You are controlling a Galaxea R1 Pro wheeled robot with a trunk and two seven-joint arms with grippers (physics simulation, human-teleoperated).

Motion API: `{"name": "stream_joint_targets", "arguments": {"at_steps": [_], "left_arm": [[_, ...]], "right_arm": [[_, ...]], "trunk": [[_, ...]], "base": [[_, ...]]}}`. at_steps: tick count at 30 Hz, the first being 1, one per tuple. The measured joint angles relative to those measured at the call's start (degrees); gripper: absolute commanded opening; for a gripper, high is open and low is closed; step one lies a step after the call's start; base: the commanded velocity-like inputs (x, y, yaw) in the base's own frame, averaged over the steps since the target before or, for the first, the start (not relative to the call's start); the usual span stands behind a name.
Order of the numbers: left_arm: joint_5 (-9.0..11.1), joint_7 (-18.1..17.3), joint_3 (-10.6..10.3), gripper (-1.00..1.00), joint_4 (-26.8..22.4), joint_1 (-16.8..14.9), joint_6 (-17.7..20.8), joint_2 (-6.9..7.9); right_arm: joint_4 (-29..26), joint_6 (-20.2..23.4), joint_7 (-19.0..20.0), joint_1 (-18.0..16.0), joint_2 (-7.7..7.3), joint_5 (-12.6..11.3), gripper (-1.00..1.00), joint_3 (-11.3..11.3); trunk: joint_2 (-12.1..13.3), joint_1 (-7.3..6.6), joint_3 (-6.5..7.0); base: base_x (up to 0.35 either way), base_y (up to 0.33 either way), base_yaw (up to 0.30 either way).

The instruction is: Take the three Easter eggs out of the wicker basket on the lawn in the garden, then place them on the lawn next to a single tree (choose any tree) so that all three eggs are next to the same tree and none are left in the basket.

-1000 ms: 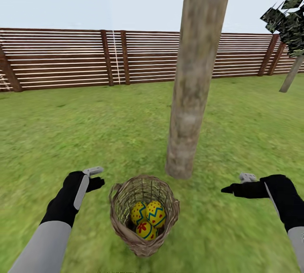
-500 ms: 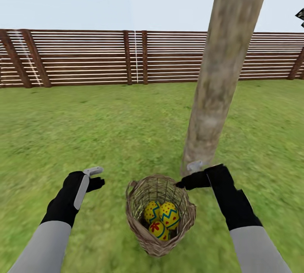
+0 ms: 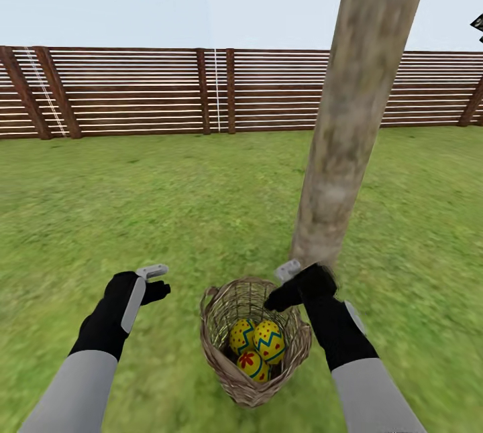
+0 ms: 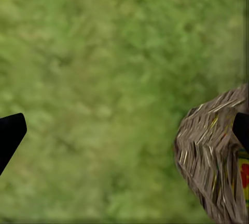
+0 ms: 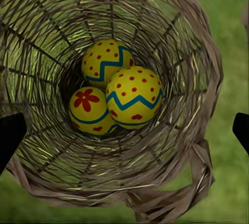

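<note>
No egg is yet removed; all three Easter eggs (image 5: 111,96) are seen lying together at the bottom of the wicker basket (image 3: 255,342), touching one another, so the whole task is judged outstanding.

The basket is stood upright on the lawn (image 3: 168,218), just beside the foot of a thick pale tree (image 3: 349,118); a placing spot is thus judged close at hand.

The right gripper (image 3: 282,287) is held above the far rim of the basket, looking straight down its mouth; its fingers are spread wide and nothing is grasped.

The left gripper (image 3: 155,282) is held over bare grass beside the basket; its fingers are parted and empty.

A slatted wooden fence (image 3: 134,91) is noted behind.
</note>
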Motion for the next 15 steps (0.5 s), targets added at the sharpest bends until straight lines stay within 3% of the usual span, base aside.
{"name": "stream_joint_targets", "arguments": {"at_steps": [11,15], "left_arm": [[-0.1,0.06,-0.08,1.0,0.0,0.0,0.06,-0.51],[-0.1,0.07,-0.08,1.0,0.06,0.0,0.06,-0.53]], "right_arm": [[2.58,-0.04,-0.05,-0.56,0.13,-0.3,1.0,12.14],[1.67,-0.14,0.07,-0.58,0.07,-0.23,1.0,13.76]], "trunk": [[0.0,0.0,0.0],[-1.59,0.87,-0.71]], "base": [[0.0,0.0,0.0],[0.0,0.0,0.0]]}}
